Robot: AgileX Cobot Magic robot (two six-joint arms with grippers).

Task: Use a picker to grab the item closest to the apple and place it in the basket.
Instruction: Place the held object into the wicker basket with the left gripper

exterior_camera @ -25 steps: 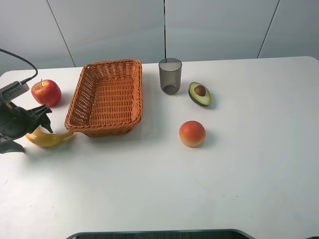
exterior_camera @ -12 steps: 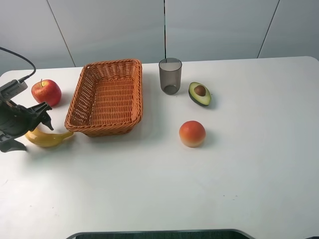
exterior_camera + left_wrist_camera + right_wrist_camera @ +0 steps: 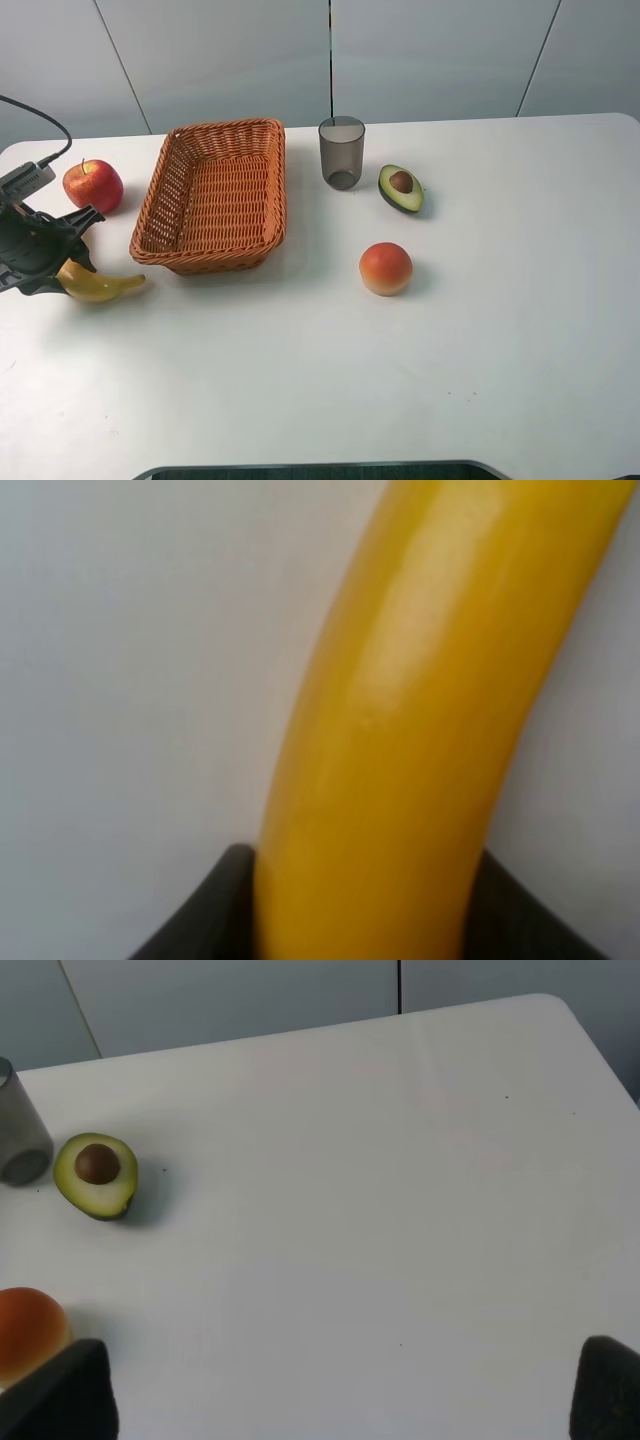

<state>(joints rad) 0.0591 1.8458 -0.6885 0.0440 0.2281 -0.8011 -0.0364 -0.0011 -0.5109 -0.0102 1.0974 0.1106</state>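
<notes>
A red apple (image 3: 93,185) sits at the table's far left. Just in front of it lies a yellow banana (image 3: 105,287), the item nearest the apple. My left gripper (image 3: 62,265) is down over the banana's left end and shut on it. In the left wrist view the banana (image 3: 420,700) fills the frame, running out from between the dark fingers (image 3: 210,920). The wicker basket (image 3: 225,125) stands empty to the right of the apple. My right gripper (image 3: 335,1390) is open, its fingers (image 3: 60,1395) wide apart over bare table; it does not show in the exterior view.
A grey cup (image 3: 342,152) stands to the right of the basket, near its back end. An avocado half (image 3: 401,188) lies beside it, and an orange-red peach (image 3: 386,268) sits nearer the front. The table's left edge is close to my left arm.
My left gripper has closed on the banana's left end. The banana has shifted slightly, its right tip swinging toward the front.
</notes>
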